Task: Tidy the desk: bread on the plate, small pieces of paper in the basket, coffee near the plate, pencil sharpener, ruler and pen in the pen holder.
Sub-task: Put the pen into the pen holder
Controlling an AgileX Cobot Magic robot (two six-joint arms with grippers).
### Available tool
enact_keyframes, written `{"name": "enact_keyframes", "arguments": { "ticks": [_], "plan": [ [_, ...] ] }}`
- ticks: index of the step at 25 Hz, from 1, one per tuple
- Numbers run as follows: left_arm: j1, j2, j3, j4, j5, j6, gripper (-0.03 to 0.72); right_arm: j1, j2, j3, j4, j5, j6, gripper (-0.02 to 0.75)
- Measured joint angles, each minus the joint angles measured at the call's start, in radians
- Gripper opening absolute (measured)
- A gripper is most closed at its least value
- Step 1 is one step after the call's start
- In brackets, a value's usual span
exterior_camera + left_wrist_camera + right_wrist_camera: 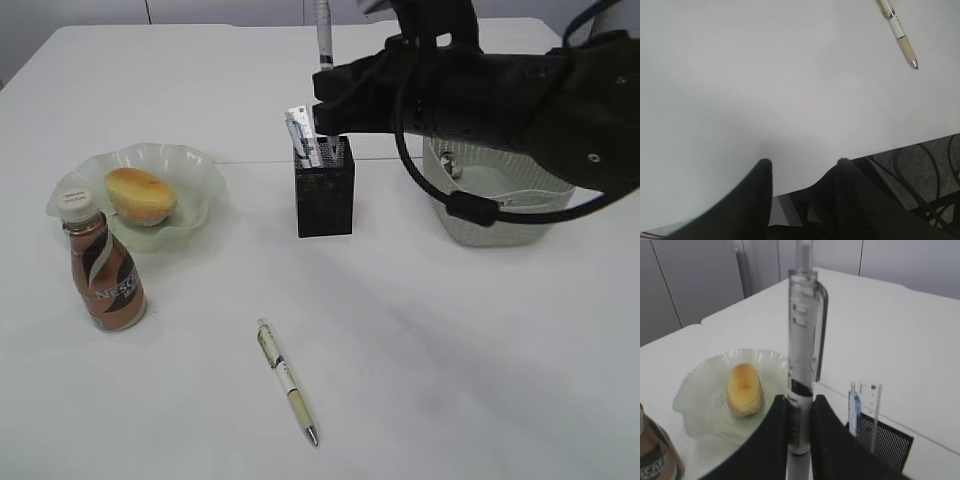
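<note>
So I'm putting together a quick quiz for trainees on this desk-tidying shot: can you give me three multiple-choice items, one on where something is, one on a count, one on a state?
1. Where does the bread lie?
A. on the plate
B. in the basket
C. on the bare desk

2. How many pens show in the exterior view?
A. one
B. two
C. three

3. What is the right gripper doing?
A. hanging open and empty
B. holding a clear pen upright over the pen holder
C. clamped on the coffee

Answers:
1 A, the bun sits in the wavy green dish.
2 B, one cream pen lies on the desk and one is in the gripper.
3 B, the jaws pinch the pen's lower barrel above the mesh cup.
</note>
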Motion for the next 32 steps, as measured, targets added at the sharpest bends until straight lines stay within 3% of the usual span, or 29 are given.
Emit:
{"name": "enact_keyframes", "arguments": {
  "ticks": [4, 13, 32],
  "plan": [
    [0.000, 0.000, 0.000, 0.000, 0.000, 0.000, 0.307, -0.002, 0.094, -0.089, 0.000, -0.072, -0.045, 0.081],
    [0.000, 0.000, 0.000, 0.000, 0.000, 0.000, 0.307, -0.041, 0.264, -0.259, 0.077, -0.081, -0.102, 0.081],
    [0.000, 0.000, 0.000, 0.000, 0.000, 0.000, 0.307, -0.089, 0.454, -0.398, 0.117, -0.079, -0.113, 0.081]
  ]
}}
